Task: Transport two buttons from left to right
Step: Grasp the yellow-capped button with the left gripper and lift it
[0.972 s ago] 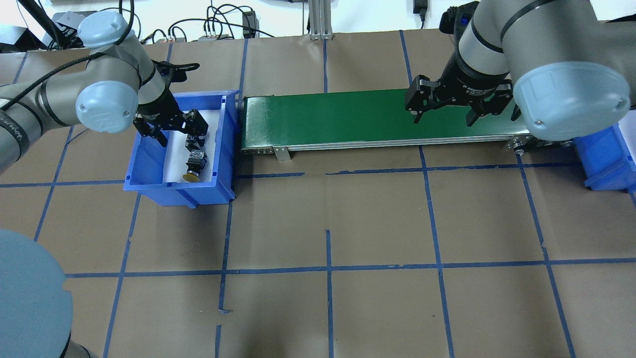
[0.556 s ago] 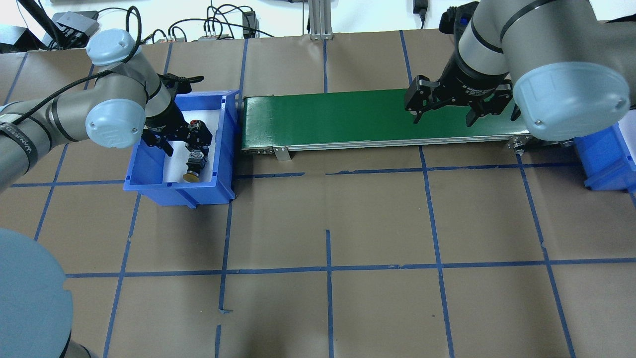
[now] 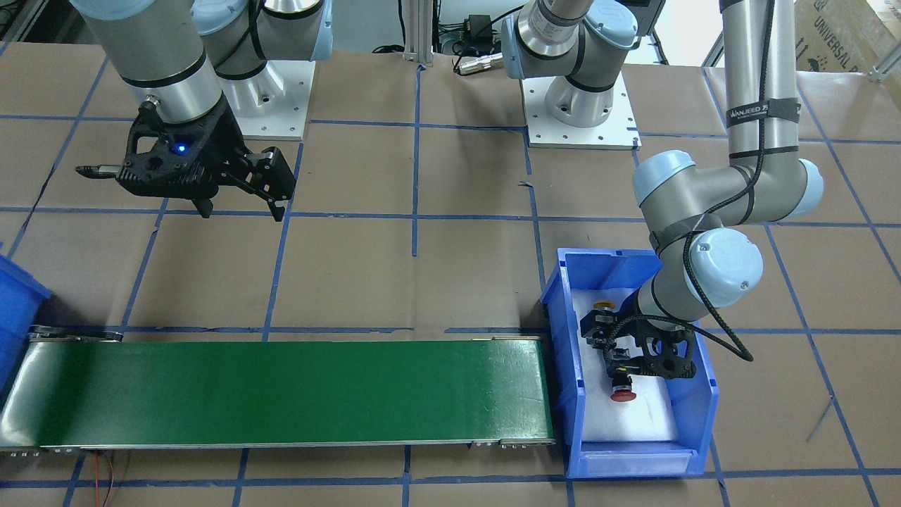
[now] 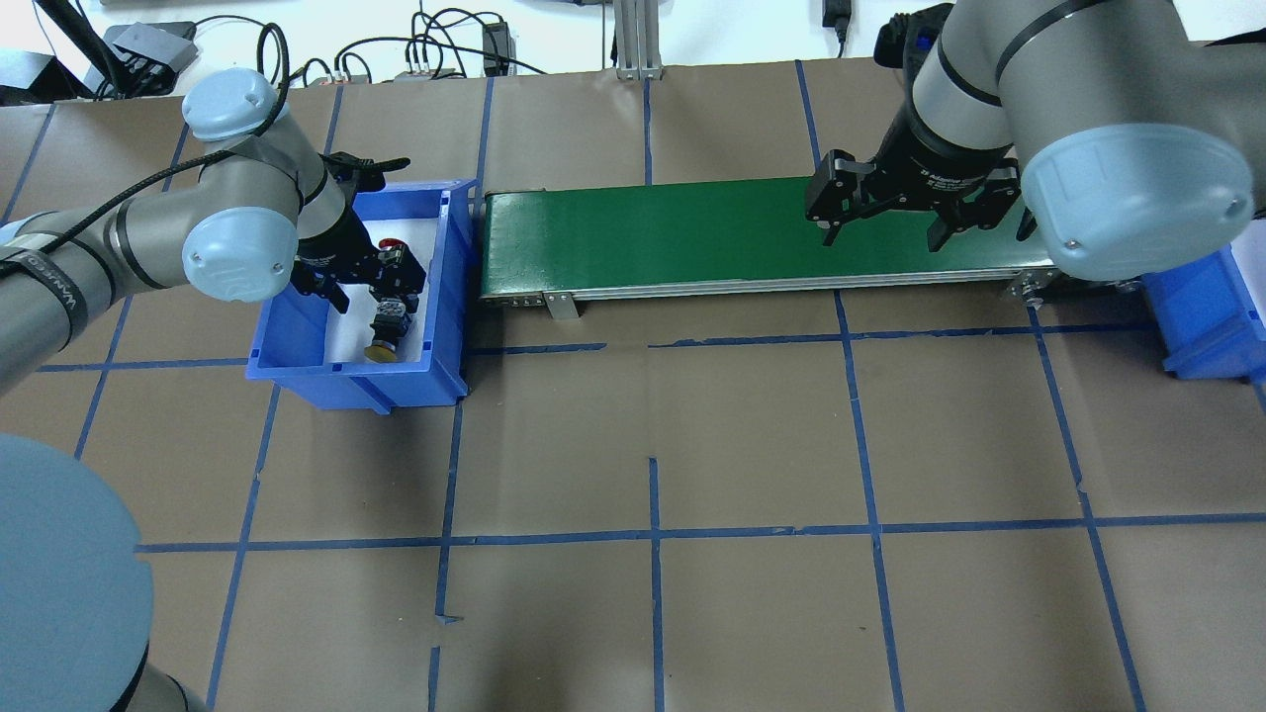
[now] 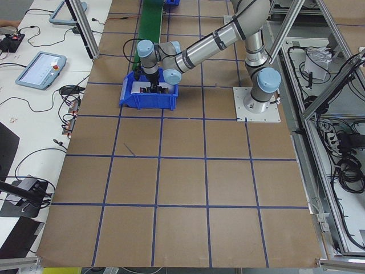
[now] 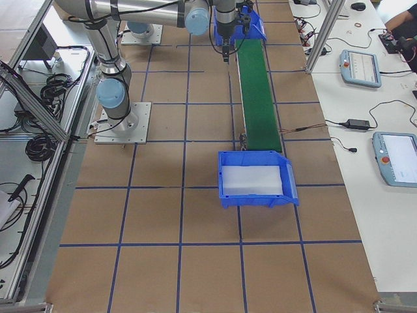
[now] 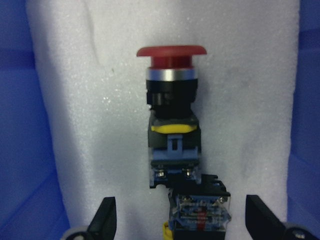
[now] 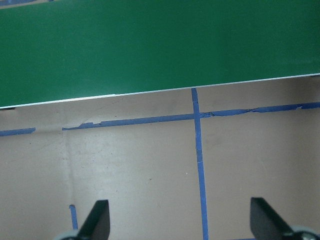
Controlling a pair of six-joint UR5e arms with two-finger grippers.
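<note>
Now left hand [image 7: 177, 205] spread apart inside blue bin [image 7: 20, 150]; red button [image 7: 171, 95] just ahead, centred.

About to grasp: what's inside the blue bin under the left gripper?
A white foam liner, with the red-capped button and yellow-capped button lying end to end. The open left gripper covers some of the blue bin.

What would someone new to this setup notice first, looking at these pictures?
Probably the long green conveyor belt across the table's middle, with a blue bin at its end on the robot's left. In that bin lie a red-capped button and a yellow-capped button, and the left tool hangs open over them. The right tool hangs open near the belt's other end.
</note>
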